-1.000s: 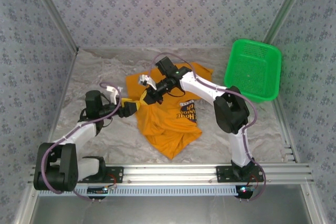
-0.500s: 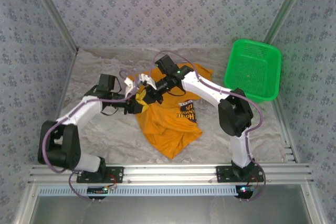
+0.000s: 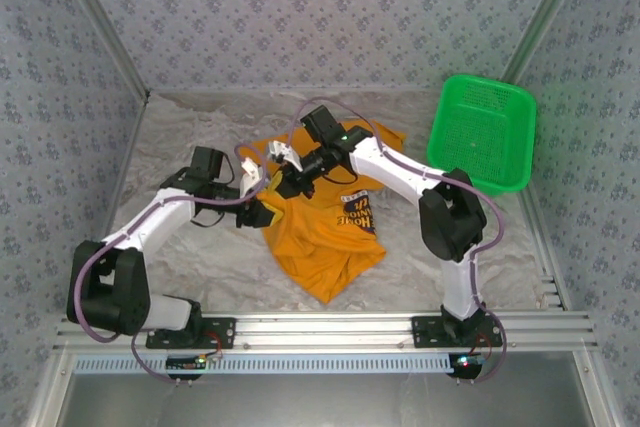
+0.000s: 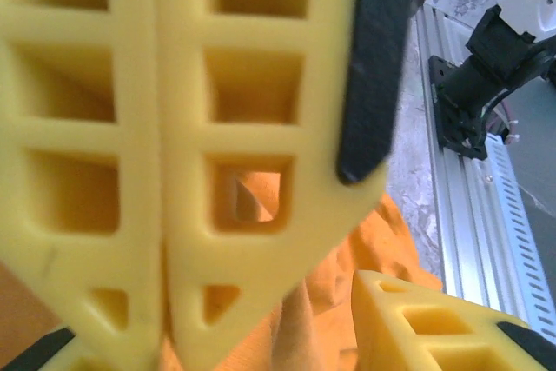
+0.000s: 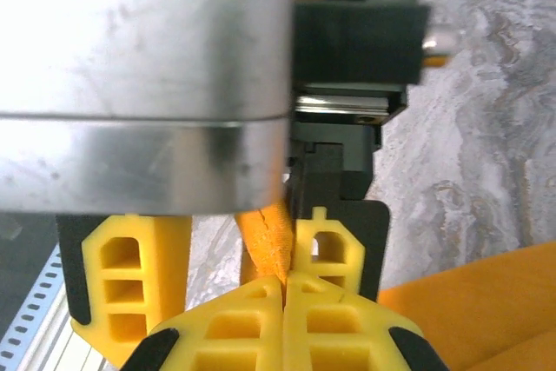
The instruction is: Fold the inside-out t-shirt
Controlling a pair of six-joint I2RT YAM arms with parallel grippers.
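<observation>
Zero folds visible: t-shirt (image 3: pixel 325 232) lies crumpled mid-worktop (image 3: pixel 180 137). Right pincer (image 5: pixel 285 293) pinches a raised strand of its cloth; left pincer (image 3: pixel 268 209) spread around that strand. Flattening and all folding likely remain.

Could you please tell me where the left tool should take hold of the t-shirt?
Probably the bunched left edge of the t-shirt, approached low from the left by the left tool. That edge faces the left arm, and the right tool pinches a fold beside it, so a second grip there could spread the cloth.
</observation>
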